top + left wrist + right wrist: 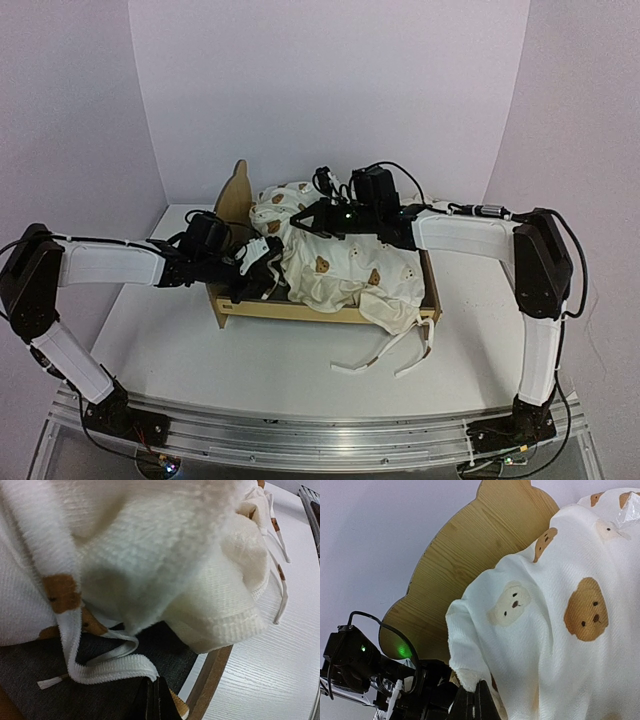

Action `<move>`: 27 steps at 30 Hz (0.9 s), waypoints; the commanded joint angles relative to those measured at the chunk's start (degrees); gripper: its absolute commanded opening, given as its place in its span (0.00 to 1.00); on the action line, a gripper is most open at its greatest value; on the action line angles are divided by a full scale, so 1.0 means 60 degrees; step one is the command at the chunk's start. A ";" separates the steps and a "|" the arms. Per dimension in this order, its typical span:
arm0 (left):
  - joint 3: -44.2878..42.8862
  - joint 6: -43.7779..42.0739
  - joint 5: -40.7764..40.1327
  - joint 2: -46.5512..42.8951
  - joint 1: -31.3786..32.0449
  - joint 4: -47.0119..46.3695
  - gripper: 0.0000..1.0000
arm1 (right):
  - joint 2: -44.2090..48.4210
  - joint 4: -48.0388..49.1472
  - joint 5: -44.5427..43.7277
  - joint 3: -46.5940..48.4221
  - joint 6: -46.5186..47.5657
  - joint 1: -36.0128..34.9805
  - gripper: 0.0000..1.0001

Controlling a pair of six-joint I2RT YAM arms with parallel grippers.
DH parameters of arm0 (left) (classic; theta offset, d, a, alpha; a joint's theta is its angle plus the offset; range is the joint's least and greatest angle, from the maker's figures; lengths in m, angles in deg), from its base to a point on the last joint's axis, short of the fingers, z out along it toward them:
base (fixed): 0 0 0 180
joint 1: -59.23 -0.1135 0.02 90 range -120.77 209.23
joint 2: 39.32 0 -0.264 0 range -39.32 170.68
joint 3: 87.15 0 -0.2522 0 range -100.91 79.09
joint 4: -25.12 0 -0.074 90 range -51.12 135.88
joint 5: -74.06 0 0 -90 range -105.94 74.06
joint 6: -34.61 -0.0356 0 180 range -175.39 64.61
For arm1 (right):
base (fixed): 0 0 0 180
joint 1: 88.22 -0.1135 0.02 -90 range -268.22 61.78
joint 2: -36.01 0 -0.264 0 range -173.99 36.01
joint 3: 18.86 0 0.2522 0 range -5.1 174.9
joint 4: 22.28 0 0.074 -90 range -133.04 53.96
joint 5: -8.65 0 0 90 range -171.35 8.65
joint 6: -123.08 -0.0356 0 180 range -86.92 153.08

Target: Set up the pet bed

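The pet bed (325,313) of light plywood stands mid-table, its bear-ear headboard (238,192) at the left. The cream bear-print cushion (345,262) lies crumpled over it and hides most of the grey base. My left gripper (262,264) is low inside the bed near the headboard. Its jaws (155,700) are shut on one of the cushion's ribbed tie strings above the dark grey base (30,685). My right gripper (301,221) holds up a fold of the cushion. Its jaws (474,703) are shut on a corner of the cushion (545,630) in front of the headboard (465,570).
Other tie strings (385,355) of the cushion trail over the bed's front rail (210,680) onto the white table (170,340). More bear-print fabric (283,195) bunches by the headboard. The left arm (365,662) shows close below the right gripper. White walls close in the back and sides.
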 commanded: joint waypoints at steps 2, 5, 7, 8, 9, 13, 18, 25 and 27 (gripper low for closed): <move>0.0342 0.0422 0.0711 -0.0024 0.0523 0.0494 0.00 | 0.0072 0.0300 -0.0236 0.0068 0.0215 -0.0013 0.00; 0.0249 0.0551 0.0661 -0.0003 0.0677 -0.0017 0.00 | 0.0055 0.0294 -0.0226 0.0055 0.0228 -0.0013 0.00; -0.0144 0.0571 0.0487 0.0171 0.0679 -0.0330 0.00 | 0.0043 0.0285 -0.0220 0.0054 0.0220 -0.0021 0.00; -0.0280 0.0465 0.0290 0.0286 0.0679 -0.0628 0.00 | 0.0045 0.0288 -0.0221 0.0053 0.0222 -0.0019 0.00; -0.0354 0.0316 0.0038 0.0363 0.0679 -0.0863 0.00 | 0.0049 0.0291 -0.0222 0.0053 0.0219 -0.0014 0.00; -0.0007 -0.0480 -0.2094 0.0448 0.0666 -0.1828 0.00 | 0.0120 0.0285 -0.0243 0.0017 0.0230 -0.0015 0.00; 0.0216 -0.0790 -0.1981 -0.0028 0.0665 -0.1103 0.00 | 0.0228 0.0289 -0.0294 -0.0067 0.0342 -0.0013 0.00; 0.0268 0.0475 0.0388 -0.0681 0.0694 0.1051 0.00 | 0.0265 0.0292 -0.0265 -0.0107 0.0337 -0.0013 0.00; 0.0359 0.0532 0.0400 -0.0674 0.0699 0.1350 0.00 | 0.0292 0.0285 -0.0264 -0.0111 0.0328 -0.0014 0.00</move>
